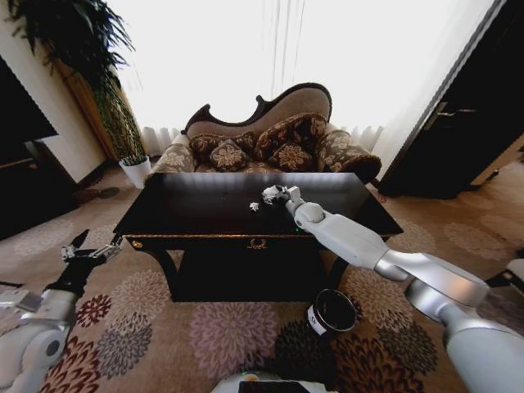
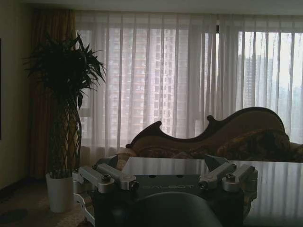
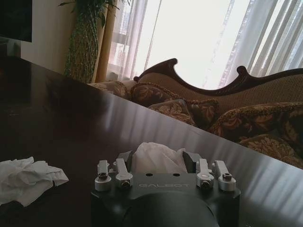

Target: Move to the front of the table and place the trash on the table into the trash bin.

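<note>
Robot parked at the table's front, first paper lump in the grasp, nothing visible in the bin.

Nearest, the trash bin [image 1: 332,312] stands on the carpet just before the tabletop [image 1: 196,214], its visible inside looking empty. The left end effector [image 1: 90,250] hangs idle off the table's left corner, fingers spread. Farther in, the right end effector [image 3: 161,165] reaches over the tabletop with fingers clamped on a white paper lump [image 3: 156,156]; a second paper lump [image 3: 26,178] lies beside it, waiting. The carry to the bin remains.
</note>
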Controlling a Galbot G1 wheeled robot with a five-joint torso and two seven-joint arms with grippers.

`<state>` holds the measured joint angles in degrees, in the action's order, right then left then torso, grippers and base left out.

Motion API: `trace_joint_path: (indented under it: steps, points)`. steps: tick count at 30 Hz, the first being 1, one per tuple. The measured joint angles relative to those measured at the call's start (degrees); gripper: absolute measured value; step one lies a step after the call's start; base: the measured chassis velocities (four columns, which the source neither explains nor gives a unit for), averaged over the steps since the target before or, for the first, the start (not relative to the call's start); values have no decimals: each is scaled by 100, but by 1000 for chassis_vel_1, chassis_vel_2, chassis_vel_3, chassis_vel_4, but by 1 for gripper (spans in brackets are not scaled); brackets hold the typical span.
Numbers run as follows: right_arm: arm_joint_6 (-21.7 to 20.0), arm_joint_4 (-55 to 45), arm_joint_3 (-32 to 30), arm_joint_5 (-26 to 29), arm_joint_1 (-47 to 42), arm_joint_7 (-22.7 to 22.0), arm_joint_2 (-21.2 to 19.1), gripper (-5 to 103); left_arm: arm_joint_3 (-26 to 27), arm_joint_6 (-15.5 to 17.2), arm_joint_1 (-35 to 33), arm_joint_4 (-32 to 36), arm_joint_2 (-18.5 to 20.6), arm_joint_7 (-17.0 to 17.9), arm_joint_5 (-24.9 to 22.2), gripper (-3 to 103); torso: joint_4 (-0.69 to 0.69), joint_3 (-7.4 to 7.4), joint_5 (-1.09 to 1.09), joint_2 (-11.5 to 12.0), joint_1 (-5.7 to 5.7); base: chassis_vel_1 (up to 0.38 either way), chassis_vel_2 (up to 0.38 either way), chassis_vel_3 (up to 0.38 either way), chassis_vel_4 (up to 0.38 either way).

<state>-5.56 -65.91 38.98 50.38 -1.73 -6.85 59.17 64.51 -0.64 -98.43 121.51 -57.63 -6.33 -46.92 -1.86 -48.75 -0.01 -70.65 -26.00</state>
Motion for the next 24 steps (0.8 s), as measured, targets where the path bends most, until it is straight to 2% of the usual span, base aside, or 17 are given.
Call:
trace_joint_path:
  steps: [2, 3, 5, 6, 7, 9, 12, 14, 17, 24]
  points:
    - [5, -18, -6, -2, -20, 3, -6, 54, 0, 0, 0, 0, 0, 0, 0, 100, 0, 0, 0, 0, -1, 0, 0, 0, 0]
    - [5, -18, -6, -2, -20, 3, -6, 54, 0, 0, 0, 0, 0, 0, 0, 100, 0, 0, 0, 0, -1, 0, 0, 0, 0]
    - [5, -68, -12, -2, -41, 3, -21, 44, 0, 0, 0, 0, 0, 0, 0, 100, 0, 0, 0, 0, 0, 0, 0, 0, 0]
    - [5, -84, -15, -2, -47, 2, -28, 44, 0, 0, 0, 0, 0, 0, 0, 100, 0, 0, 0, 0, 0, 0, 0, 0, 0]
    - [5, -107, -22, -2, -57, -2, -40, 33, 0, 0, 0, 0, 0, 0, 0, 100, 0, 0, 0, 0, 0, 0, 0, 0, 0]
    - [5, -129, -32, 1, -62, -5, -56, 33, 0, 0, 0, 0, 0, 0, 0, 100, 0, 0, 0, 0, 0, 0, 0, 0, 0]
    - [5, -229, -69, 37, -82, -23, -143, 17, 0, 0, 0, 0, 0, 0, 0, 100, 1, 0, 0, 0, 0, 0, 0, 0, 0]
    - [5, -256, -80, 48, -91, -37, -168, 17, 0, 0, 0, 0, 0, 0, 0, 100, 0, 0, 0, 0, 0, 0, 0, 0, 0]
    - [-15, -472, -215, 138, -197, -157, -287, 2, 0, 0, 0, 0, 0, 0, 0, 100, 0, 0, 0, 0, 0, 0, 0, 0, 0]
    - [-96, -1084, -696, 307, -558, -326, -599, 1, 0, 0, 0, 0, 0, 1, 0, 100, 0, 0, 0, 0, 0, 0, 0, 0, 0]
